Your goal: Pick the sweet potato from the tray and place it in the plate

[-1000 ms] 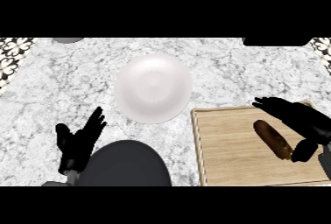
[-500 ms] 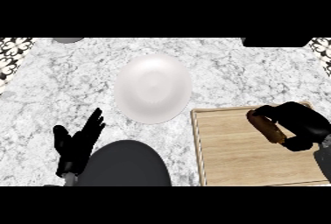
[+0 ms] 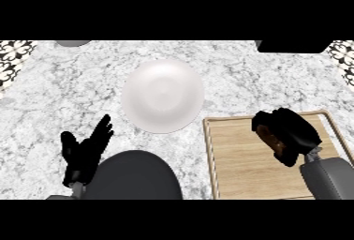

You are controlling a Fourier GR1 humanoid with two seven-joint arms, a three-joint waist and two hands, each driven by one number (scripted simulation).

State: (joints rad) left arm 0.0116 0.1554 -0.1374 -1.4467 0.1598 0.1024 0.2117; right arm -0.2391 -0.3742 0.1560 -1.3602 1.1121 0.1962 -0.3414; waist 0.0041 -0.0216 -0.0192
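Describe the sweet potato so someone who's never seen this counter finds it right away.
Find the wooden tray at the marble counter's right, beside the white plate. The right hand curls round the sweet potato there: the only brown, elongated thing.

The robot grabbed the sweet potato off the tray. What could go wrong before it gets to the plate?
The right hand curls round the sweet potato and hides most of it, so it might slip out unseen. The tray has a raised rim on the side facing the white plate; a low carry could bump it. The plate is rounded, so the potato may roll once released.
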